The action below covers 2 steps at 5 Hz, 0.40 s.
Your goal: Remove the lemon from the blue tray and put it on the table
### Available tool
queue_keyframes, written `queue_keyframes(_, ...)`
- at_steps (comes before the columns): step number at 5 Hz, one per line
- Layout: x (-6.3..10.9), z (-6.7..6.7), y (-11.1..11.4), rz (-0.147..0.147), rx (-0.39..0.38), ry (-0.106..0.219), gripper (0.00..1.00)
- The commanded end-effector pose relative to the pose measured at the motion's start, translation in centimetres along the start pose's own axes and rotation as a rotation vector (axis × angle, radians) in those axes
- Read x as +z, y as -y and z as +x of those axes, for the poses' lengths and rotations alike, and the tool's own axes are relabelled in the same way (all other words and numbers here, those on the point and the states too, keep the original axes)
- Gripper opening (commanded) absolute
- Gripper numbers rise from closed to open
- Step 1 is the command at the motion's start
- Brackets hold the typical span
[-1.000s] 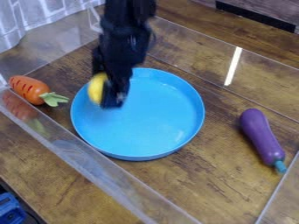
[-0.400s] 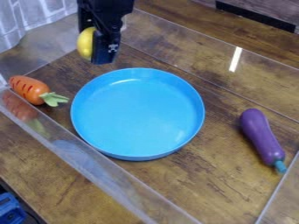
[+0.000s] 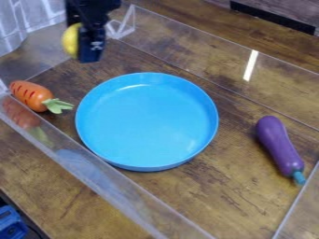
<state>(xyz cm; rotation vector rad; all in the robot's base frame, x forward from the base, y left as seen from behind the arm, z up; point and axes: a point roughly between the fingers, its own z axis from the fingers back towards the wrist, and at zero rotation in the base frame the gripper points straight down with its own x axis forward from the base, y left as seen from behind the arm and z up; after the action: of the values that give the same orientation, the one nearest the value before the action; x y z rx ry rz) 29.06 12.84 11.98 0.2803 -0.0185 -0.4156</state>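
The lemon [image 3: 70, 39] is a small yellow oval held between the dark fingers of my gripper [image 3: 84, 47]. The gripper points down and is shut on it. It hangs over the table [image 3: 212, 56] at the upper left, beyond the far left rim of the blue tray [image 3: 149, 126]. The round blue tray lies in the middle of the view with nothing in it. Part of the lemon is hidden behind the fingers.
An orange carrot [image 3: 32, 94] with a green top lies left of the tray. A purple eggplant [image 3: 279, 145] lies to its right. Clear acrylic panels with raised edges [image 3: 75, 154] cover the wood around the tray.
The gripper has carried the lemon up and to the left in the picture, from above the tray's left rim to above the table beyond the tray.
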Motion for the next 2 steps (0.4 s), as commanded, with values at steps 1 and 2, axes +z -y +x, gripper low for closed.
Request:
queue_keyframes(1, 0.6, -1.4, -3.3, 0.044, 0.043, 0.043, 0.00)
queue_keyframes(2, -1.4, -1.8, -5.3, 0.049, 0.052, 0.022, 0.00)
